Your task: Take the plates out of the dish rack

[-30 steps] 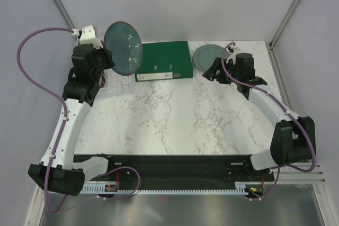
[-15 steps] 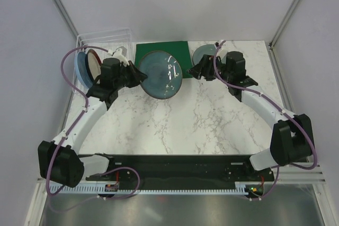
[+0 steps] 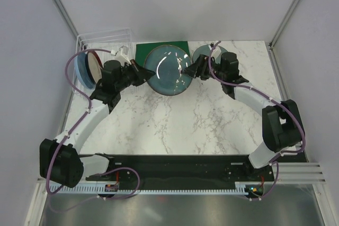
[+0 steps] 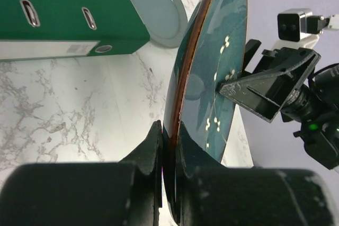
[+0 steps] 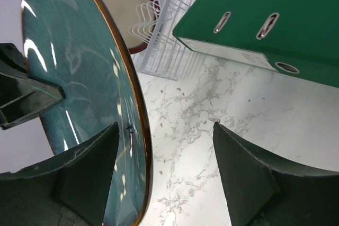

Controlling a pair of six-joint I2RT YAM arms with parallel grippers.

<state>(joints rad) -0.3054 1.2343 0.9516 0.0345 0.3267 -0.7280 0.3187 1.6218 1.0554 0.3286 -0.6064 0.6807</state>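
The left gripper (image 4: 168, 132) pinches the dark grey-blue plate (image 3: 168, 70) by its rim, holding it face up just near of the green binder (image 4: 63, 9). The right gripper (image 5: 165, 126) has its fingers spread astride the opposite rim. Far left, the dish rack (image 5: 167, 51) holds the reddish-brown plate (image 5: 124, 1) and the light blue plate (image 3: 81, 70).

dish rack (image 3: 103, 38) left, binder (image 3: 141, 54) behind the raised plate (image 3: 168, 71), another plate (image 3: 203, 55) right.

Nothing can be read, neither text, brand nor number: the only label is the white strip (image 4: 47, 50) on the spine of the green binder (image 4: 58, 3), at eleven o'clock in the left wrist view, and its print is too small to make out.
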